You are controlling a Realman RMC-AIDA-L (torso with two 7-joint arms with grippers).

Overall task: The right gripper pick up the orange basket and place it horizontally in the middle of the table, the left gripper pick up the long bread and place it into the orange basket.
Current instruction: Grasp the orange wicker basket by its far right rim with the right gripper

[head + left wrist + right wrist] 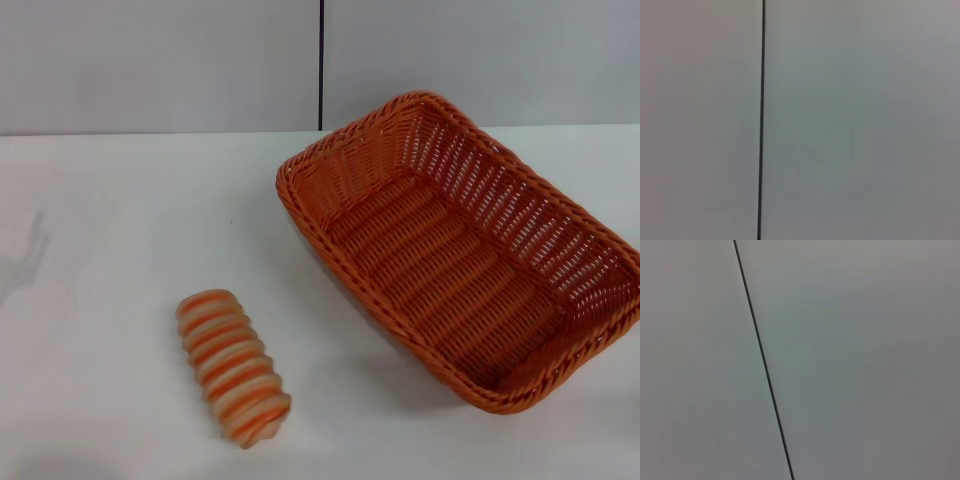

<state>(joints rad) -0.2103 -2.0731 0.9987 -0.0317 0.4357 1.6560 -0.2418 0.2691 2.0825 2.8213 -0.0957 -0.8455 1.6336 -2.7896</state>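
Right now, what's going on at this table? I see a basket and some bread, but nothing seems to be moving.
Nothing is being handled at this moment. The orange basket sits empty on the white table, toward the robot's right and turned at an angle. The long bread lies by itself on the table, nearer the robot and to the basket's left, not touching it. Neither arm is in the head view, and both wrist cameras show only a grey wall with a dark seam.

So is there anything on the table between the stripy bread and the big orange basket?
No. In the head view, only bare white table lies between the long bread and the orange basket. They sit apart, not touching.
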